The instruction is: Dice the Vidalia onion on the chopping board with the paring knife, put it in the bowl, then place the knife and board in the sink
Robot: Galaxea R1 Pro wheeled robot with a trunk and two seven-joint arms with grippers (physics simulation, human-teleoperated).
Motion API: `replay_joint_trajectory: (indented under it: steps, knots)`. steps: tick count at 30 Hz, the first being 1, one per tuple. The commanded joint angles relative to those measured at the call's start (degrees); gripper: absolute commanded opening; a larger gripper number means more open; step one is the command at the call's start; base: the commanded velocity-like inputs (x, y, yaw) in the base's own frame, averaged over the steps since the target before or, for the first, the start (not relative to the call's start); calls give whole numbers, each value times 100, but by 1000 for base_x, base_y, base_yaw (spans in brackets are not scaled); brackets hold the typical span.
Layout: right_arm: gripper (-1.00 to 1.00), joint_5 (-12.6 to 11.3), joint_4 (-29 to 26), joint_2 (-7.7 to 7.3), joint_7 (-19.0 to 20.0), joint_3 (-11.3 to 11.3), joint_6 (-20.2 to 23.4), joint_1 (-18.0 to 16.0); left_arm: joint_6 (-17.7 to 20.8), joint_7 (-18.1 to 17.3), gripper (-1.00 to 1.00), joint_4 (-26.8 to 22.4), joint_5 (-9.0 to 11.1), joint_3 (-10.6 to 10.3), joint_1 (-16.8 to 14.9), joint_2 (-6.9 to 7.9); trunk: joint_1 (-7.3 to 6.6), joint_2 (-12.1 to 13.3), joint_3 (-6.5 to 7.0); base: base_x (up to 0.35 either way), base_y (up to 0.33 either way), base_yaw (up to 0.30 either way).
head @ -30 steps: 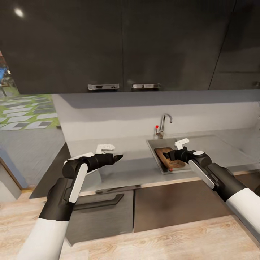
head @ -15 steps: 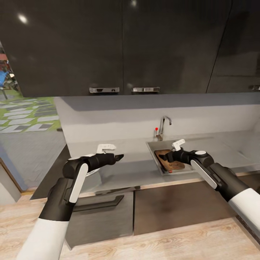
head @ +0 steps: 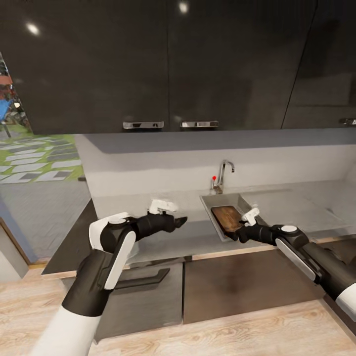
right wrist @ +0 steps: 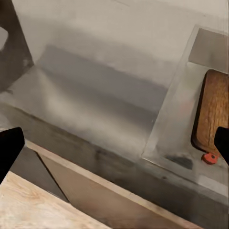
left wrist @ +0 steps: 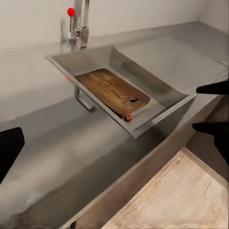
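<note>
The chopping board (head: 226,216) lies flat in the sink (head: 211,199), dark brown with its handle slot (left wrist: 130,101) toward the front. A small red-orange tip (left wrist: 128,118) pokes out at the board's front corner, likely the paring knife's handle; its blade is hidden. My right gripper (head: 238,232) hovers open at the sink's front rim, just off the board, holding nothing. My left gripper (head: 181,221) stands open over the countertop (head: 168,237), left of the sink, also holding nothing. The onion is out of view, and the bowl is partly hidden behind my left arm.
An angular chrome tap (head: 225,170) and a red knob (head: 214,177) stand behind the sink. Glossy black upper cabinets (head: 173,59) hang overhead. Dark lower cabinets (head: 227,282) and a wood floor (head: 222,331) lie below the counter edge.
My right gripper drew back from above the board to the sink's front rim. My left gripper moved right, toward the sink. The view shifted slightly earlier on.
</note>
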Motion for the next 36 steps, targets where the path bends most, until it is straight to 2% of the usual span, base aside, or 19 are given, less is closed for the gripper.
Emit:
replay_joint_trajectory:
  steps: [1,3,7,11,13,14,16,17,20,21,22,27,29,30,32,33,34,35,36]
  knots:
    - [100,-43,-10,-19,-5,11,22,76,45,-14,100,-45,-12,-7,79,-3,5,-14,-12,0,0,0]
    - [100,-44,-71,-69,5,11,-9,283,70,2,100,-133,-13,-30,356,-2,5,-14,-11,0,0,0]
    - [100,-44,-253,-228,16,13,-109,601,76,14,100,-197,-16,-46,706,7,5,-14,-11,0,0,0]
    - [100,-44,-406,-396,21,34,-163,919,51,16,100,-217,-17,-46,1086,80,5,-14,-10,0,0,0]
    - [100,-44,-446,-485,22,40,-182,1091,-5,16,100,-222,-17,-45,1255,210,5,-14,-10,0,0,0]
    - [100,-44,-461,-554,23,42,-192,1203,-67,14,100,-227,-15,-45,1357,339,5,-14,-10,0,0,0]
    - [100,-44,-471,-639,23,43,-206,1312,-152,13,100,-230,-13,-47,1462,485,5,-14,-10,0,0,0]
    - [100,-44,-477,-733,26,44,-247,1412,-250,12,100,-232,-11,-46,1567,632,5,-14,-10,0,0,0]
    - [100,-47,-484,-939,27,45,-427,1586,-430,11,100,-235,-4,-45,1797,911,5,-14,-10,0,0,0]
    - [100,-50,-486,-1067,25,46,-579,1747,-512,5,100,-235,0,-45,2024,1105,5,-14,-10,0,0,0]
    - [100,-52,-481,-1180,9,46,-758,2164,-689,-2,100,-234,6,-45,2440,1341,5,-14,-10,0,0,0]
    - [100,-53,-332,-1211,-122,55,-891,2618,-846,-13,100,-216,18,-44,2964,1482,5,-14,-10,0,0,0]
    - [100,-54,-175,-1215,-283,88,-1069,2841,-955,-19,100,-174,22,-44,3224,1533,5,-14,-10,0,0,0]
    - [100,-69,424,-1204,-586,422,-1500,3072,-1388,-23,100,189,32,-44,3611,1580,5,-14,-10,0,0,0]
    - [100,-86,1029,-1165,-665,806,-1737,3122,-1854,-26,100,751,34,-46,3745,1590,5,-14,-10,0,0,0]
    - [100,-94,1196,-1140,-677,898,-1805,3129,-1987,-27,100,924,35,-45,3765,1592,5,-14,-10,0,0,0]
    - [100,-119,1539,-1056,-694,1052,-1964,3139,-2256,-29,100,1299,35,-45,3793,1594,5,-14,-10,0,0,0]
    - [100,-136,1715,-1000,-700,1113,-2052,3142,-2388,-34,100,1495,35,-45,3803,1593,5,-14,-10,0,0,0]
    - [100,-198,2272,-807,-711,1237,-2299,3149,-2770,-40,100,1983,37,-45,3823,1592,5,-14,-10,0,0,0]
